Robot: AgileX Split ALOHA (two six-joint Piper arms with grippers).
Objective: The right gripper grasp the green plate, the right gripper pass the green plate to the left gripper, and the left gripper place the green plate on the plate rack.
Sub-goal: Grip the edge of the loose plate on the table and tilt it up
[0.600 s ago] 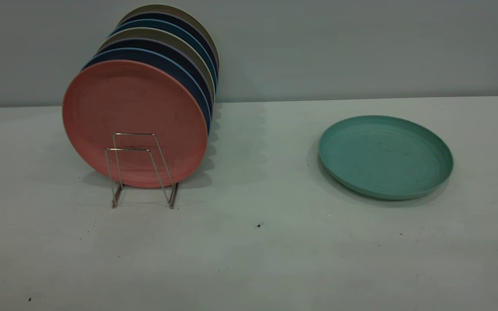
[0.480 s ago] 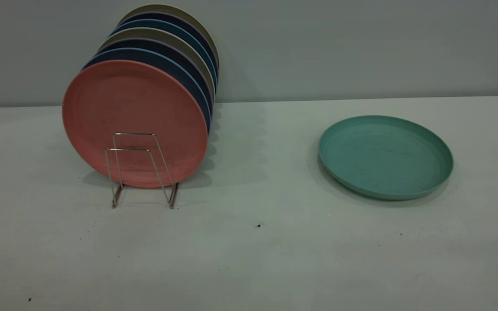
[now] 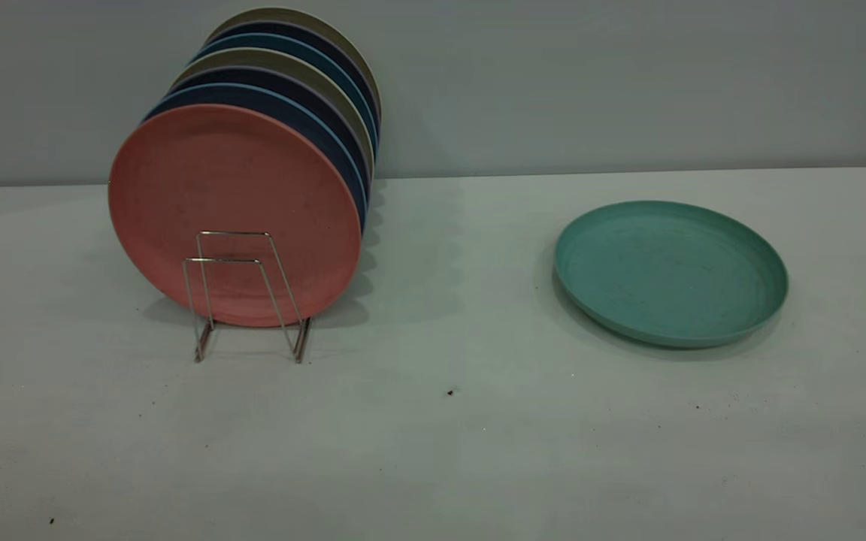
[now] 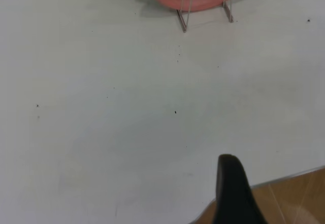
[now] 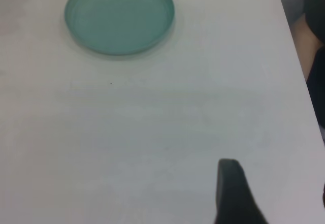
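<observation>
Plate, the green plate [image 3: 670,272], lies flat on open table [image 3: 433,436]; left end effector open, right one part open.

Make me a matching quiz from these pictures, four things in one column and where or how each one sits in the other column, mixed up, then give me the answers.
Things:
1. green plate
2. pink plate
3. plate rack
4. left gripper

Places or states:
A. standing on edge at the front of the row of plates
B. lying flat on the table, alone, on the right arm's side
C. back near the table's front edge, far from the plates
D. wire loops holding the row of upright plates

Pairs: 1-B, 2-A, 3-D, 4-C
</observation>
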